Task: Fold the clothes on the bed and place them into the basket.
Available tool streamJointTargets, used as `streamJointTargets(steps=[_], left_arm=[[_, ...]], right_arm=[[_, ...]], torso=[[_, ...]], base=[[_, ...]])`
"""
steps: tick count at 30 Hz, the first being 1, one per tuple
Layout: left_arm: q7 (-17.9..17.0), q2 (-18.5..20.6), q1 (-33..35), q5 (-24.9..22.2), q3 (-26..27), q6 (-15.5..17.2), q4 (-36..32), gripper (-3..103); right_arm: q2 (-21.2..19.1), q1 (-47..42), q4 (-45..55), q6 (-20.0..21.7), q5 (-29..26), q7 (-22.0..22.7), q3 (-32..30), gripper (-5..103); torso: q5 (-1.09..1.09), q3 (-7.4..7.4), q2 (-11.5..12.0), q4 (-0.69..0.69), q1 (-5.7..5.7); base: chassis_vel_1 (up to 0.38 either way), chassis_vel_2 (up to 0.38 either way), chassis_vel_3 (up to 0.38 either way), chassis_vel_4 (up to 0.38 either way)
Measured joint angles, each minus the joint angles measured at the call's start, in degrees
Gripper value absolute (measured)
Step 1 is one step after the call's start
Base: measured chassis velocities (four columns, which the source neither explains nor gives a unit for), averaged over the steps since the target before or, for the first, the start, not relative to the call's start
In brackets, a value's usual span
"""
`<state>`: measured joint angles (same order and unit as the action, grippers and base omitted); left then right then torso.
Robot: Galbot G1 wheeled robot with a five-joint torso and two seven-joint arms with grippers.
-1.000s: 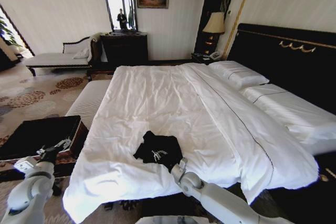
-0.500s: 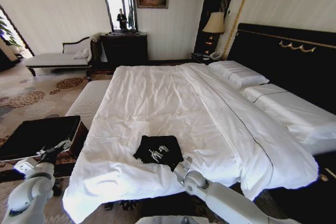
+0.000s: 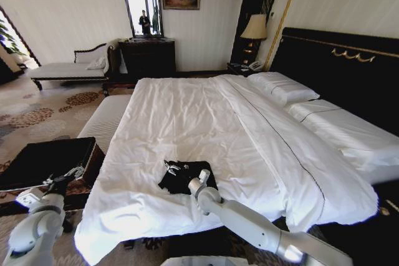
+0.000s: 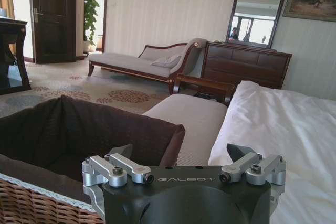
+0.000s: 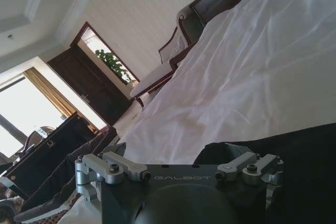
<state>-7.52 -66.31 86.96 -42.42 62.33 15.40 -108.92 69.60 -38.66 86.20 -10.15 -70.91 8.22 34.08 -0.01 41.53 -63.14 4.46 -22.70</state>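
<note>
Right now the black top (image 3: 181,175) lies bunched in the lower middle of the head view, on the white sheet of the bed (image 3: 206,123) by its near side edge. The right pincer (image 3: 198,177) has its fingers at the garment's upper left side; in the right wrist view its fingers (image 5: 239,162) stand apart over the dark cloth (image 5: 304,182), so it looks released rather than clenched on anything. The fold seems only partly done, since the top reads as a rough lump. To do this step well, I judge the pincer should take a single outer edge of the cloth, not a thick wad, and carry it low across so the sheet beneath does not ruck up. The left pincer (image 4: 184,161) waits with its jaws spread in the lower left of the head view, just beside the wicker basket (image 3: 53,160). Free room lies toward the upper middle of the frame, where the sheet is broad and bare; the near side edge is close below the top, so any pull that way risks sliding it off.
</note>
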Motion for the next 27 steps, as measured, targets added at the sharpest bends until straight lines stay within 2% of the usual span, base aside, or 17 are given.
streamJointTargets(steps=[8, 12, 15, 17, 18, 22, 24, 26, 27], left_arm=[[0.0, -0.8, 0.8, 0.0, 0.7, -0.5, -0.2, 100], [0.1, -0.9, 1.2, 0.0, 0.8, -0.7, -0.4, 100], [0.2, -1.0, 1.3, 0.0, 0.3, -0.8, -0.5, 100], [0.3, -1.0, 1.3, 0.0, 0.1, -0.9, -0.6, 100], [0.4, -1.1, 1.3, 0.2, -0.8, -1.1, -0.6, 100], [0.9, -1.3, 1.4, 0.0, -2.9, -1.5, -0.9, 100], [2.7, -1.3, 2.6, -0.8, -7.1, -2.3, -2.6, 100], [3.5, -1.3, 3.1, -0.9, -8.3, -2.6, -3.2, 100], [5.6, -1.3, 4.0, -1.0, -11.3, -3.3, -4.7, 100]], right_arm=[[4.0, 2.1, -5.2, -0.3, 3.1, -1.2, 4.9, 100], [3.8, 2.1, -3.7, -1.8, 5.2, -3.7, 5.2, 100], [1.1, 1.8, 1.4, -5.2, 8.1, -9.3, 3.8, 100], [0.5, 1.8, 2.5, -5.6, 8.3, -10.0, 3.4, 100], [-3.0, 1.9, 7.3, -6.2, 7.9, -11.2, 0.1, 100], [-7.9, 1.9, 11.0, -6.1, 6.8, -10.1, -5.2, 100], [-11.3, 0.9, 11.8, -5.6, 6.3, -7.5, -11.1, 100], [-12.1, 0.5, 11.8, -5.4, 6.3, -6.7, -12.7, 100], [-13.1, -0.9, 11.4, -5.0, 6.8, -4.2, -16.4, 100]], torso=[[0.0, 0.0, 0.0, -0.01, 0.0], [0.0, 0.0, 0.0, -0.01, 0.0], [0.02, 0.0, 0.0, 0.0, 0.0], [0.01, 0.0, 0.0, 0.0, 0.01], [0.03, -0.01, 0.0, -0.01, 0.01], [0.02, -0.01, 0.0, 0.01, 0.01], [0.02, -0.01, 0.0, 0.01, 0.01], [0.03, 0.0, 0.0, 0.02, 0.01], [0.04, 0.0, 0.0, 0.02, 0.01]], base=[[0.0, 0.0, 0.0, 0.0], [0.0, 0.0, 0.0, 0.0], [0.0, 0.0, 0.0, 0.0], [0.0, 0.0, 0.0, 0.0], [0.0, 0.0, 0.0, 0.0], [0.0, 0.0, 0.0, 0.0], [0.0, 0.0, 0.0, 0.0], [0.0, 0.0, 0.0, 0.0], [0.0, 0.0, 0.0, 0.0]])
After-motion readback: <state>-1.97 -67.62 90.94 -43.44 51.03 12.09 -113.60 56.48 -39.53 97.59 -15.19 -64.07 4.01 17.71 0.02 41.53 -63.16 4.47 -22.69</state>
